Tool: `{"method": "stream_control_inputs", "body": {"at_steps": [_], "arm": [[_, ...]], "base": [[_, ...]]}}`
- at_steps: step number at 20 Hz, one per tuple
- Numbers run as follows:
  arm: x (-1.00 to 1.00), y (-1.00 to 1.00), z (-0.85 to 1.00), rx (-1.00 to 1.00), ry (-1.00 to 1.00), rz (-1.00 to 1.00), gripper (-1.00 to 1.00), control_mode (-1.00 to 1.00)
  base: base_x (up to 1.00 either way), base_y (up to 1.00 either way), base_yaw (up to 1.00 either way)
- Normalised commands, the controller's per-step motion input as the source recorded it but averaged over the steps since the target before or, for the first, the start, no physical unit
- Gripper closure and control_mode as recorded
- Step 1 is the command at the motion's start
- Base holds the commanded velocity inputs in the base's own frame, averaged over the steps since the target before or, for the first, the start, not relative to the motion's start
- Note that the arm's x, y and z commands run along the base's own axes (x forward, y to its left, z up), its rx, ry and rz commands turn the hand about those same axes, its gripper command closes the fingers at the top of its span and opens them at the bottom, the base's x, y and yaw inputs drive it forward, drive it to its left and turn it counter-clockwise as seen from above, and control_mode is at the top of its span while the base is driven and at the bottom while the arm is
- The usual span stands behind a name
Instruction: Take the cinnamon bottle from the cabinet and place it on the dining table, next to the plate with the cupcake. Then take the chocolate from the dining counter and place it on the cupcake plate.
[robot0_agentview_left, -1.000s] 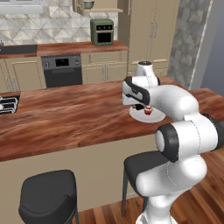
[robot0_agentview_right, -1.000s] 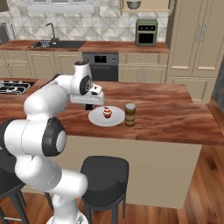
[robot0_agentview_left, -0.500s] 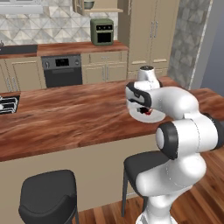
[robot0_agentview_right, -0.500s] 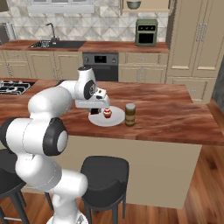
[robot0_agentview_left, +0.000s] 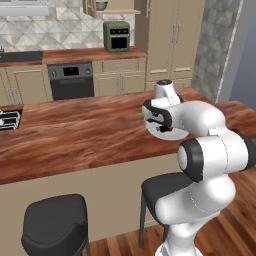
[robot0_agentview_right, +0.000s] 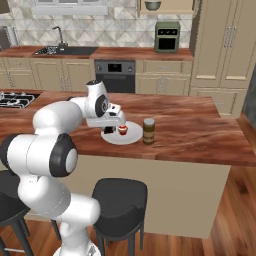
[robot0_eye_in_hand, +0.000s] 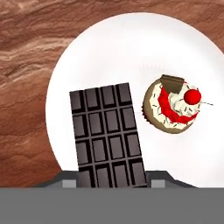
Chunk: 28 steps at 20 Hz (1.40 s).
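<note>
My gripper (robot0_eye_in_hand: 113, 183) is shut on the chocolate (robot0_eye_in_hand: 107, 135), a flat black bar that hangs just over the left half of the white plate (robot0_eye_in_hand: 127, 52). The cupcake (robot0_eye_in_hand: 173, 107), with pale frosting and a red top, sits on the plate to the bar's right. From the right base view, the gripper (robot0_agentview_right: 111, 129) hovers low over the plate (robot0_agentview_right: 131, 140) on the dining table (robot0_agentview_right: 200, 130), beside the cupcake (robot0_agentview_right: 123, 131). The cinnamon bottle (robot0_agentview_right: 148, 131) stands upright just right of the plate. The arm hides most of the plate (robot0_agentview_left: 172, 136) in the left base view.
Dark round stools (robot0_agentview_right: 119, 200) (robot0_agentview_left: 55, 220) stand along the table's near side. A cooktop (robot0_agentview_right: 15, 97) lies at the table's left end. The back counter carries a green toaster oven (robot0_agentview_right: 167, 36), and the wall cabinet (robot0_agentview_right: 167, 6) above holds a bowl.
The hand has carried the chocolate rightward over the plate and then lowered it toward the plate. The bottle, plate and cupcake have stayed put.
</note>
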Motion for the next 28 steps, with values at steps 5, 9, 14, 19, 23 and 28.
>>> {"method": "stream_control_inputs", "body": {"at_steps": [5, 9, 14, 19, 23, 28], "arm": [[0.00, 0.00, 0.00, -0.02, 0.00, 0.00, -1.00, -1.00], [0.00, 0.00, 0.17, 0.00, 0.00, 0.00, -1.00, -1.00], [-0.14, 0.14, 0.81, 0.00, 0.00, 0.00, -1.00, -1.00], [-0.53, 0.36, 0.60, -0.04, -0.11, 0.00, -1.00, -1.00], [-0.95, 0.39, 0.37, -0.10, -0.26, 0.00, -1.00, -1.00], [-1.00, 0.38, 0.11, -0.07, -0.22, 0.00, -1.00, -1.00]], "base": [[0.00, 0.00, 0.00], [0.00, 0.00, 0.00], [0.00, 0.00, 0.00], [0.00, 0.00, 0.00], [0.00, 0.00, 0.00], [0.00, 0.00, 0.00]]}}
